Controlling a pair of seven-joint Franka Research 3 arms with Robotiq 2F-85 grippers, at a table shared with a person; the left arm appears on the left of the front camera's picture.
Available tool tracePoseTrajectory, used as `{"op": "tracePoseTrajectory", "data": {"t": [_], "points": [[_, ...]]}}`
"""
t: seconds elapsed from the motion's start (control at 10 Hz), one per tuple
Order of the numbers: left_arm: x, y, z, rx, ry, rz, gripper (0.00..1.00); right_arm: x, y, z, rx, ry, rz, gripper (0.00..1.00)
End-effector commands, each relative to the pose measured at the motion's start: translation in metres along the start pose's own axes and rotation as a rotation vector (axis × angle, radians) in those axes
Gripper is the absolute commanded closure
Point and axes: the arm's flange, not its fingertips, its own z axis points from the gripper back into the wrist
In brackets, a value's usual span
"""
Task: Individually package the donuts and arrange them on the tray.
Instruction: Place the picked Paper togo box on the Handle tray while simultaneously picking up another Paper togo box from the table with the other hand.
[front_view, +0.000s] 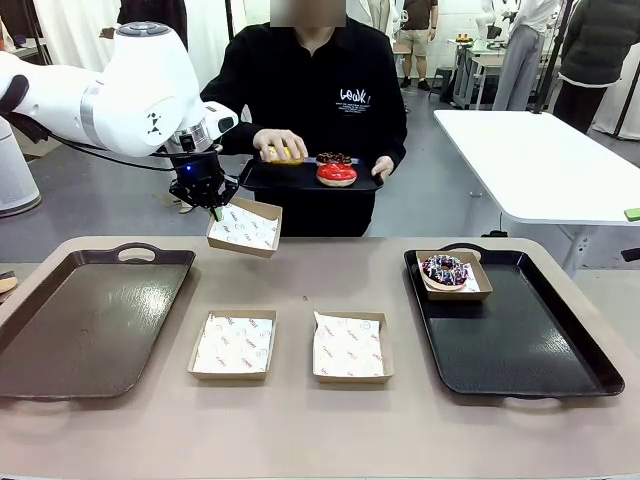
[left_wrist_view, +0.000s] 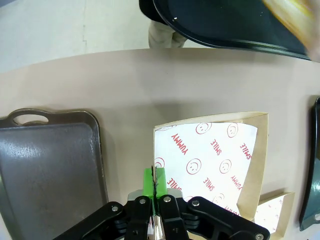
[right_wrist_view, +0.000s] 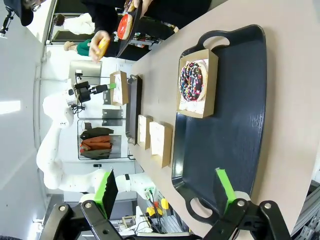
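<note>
The left hand pinches one rim of a paper-lined box, pads closed on the card, holding it tilted above the worktop's far edge. The person's hand grips the yellow donut over a carried tray bearing the red donut and chocolate donut. Level and steady the box so the donut lands centred; a single-edge grip is likely to sag. The sprinkled donut sits boxed at the black tray's far left corner. The right hand, wide open, is held off to the right of that tray. Two empty boxes lie mid-worktop on smooth beige; a white table stands behind.
</note>
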Motion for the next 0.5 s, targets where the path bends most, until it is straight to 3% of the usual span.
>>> {"op": "tracePoseTrajectory", "data": {"t": [0.0,0.4], "points": [[0.0001,0.0011,0.0,0.0,-0.004,0.001,1.0,0.0008,0.0006,-0.0011,0.001,0.0,0.0,0.0],[0.0001,0.0011,0.0,0.0,-0.004,0.001,1.0,0.0008,0.0006,-0.0011,0.001,0.0,0.0,0.0]]}}
